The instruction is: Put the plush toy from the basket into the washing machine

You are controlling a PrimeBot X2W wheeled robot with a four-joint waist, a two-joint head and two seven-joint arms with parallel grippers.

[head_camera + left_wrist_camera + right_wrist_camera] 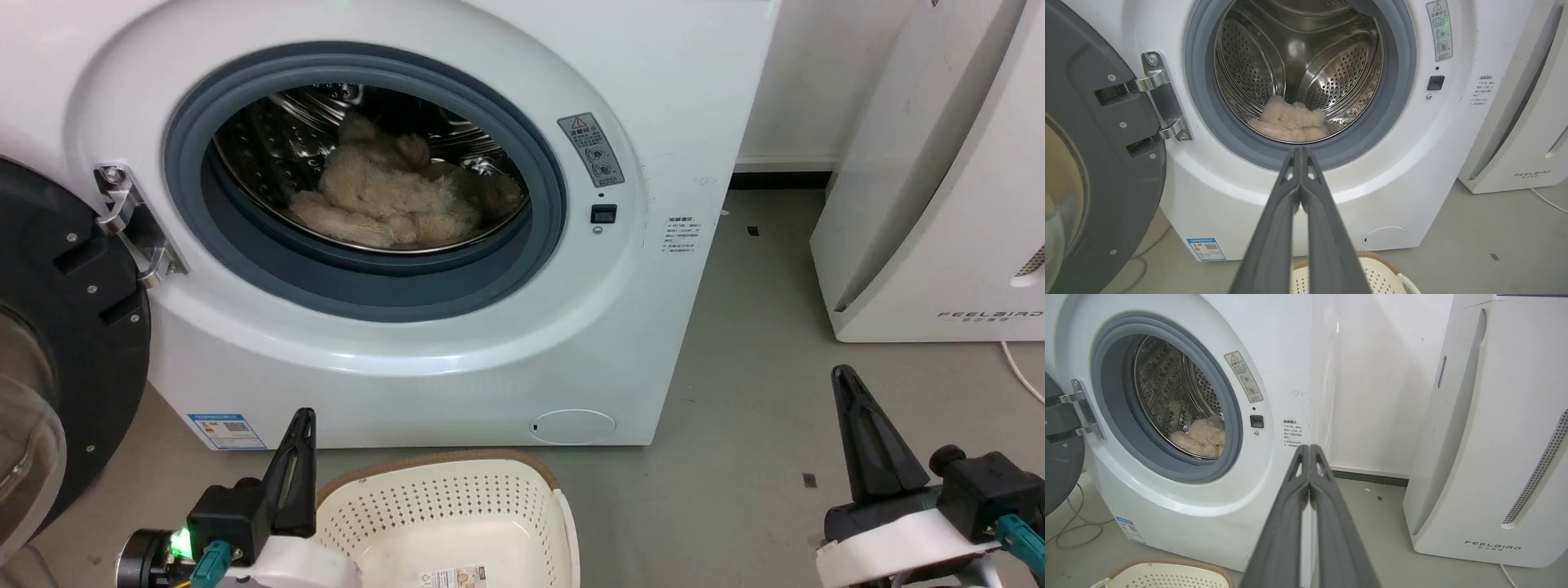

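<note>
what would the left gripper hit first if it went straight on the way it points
Probably the left gripper first meets the lower grey-blue rubber ring of the white front-loading washing machine; depth is unclear.

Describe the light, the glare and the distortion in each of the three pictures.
Head view: even, soft light; the plush toy in the washing machine looks sharp. Left wrist view: bright glare on the steel drum; the shut left claw is near and slightly soft. Right wrist view: the wide lens bends the machine's front; a faint shadow lies on the wall.
</note>
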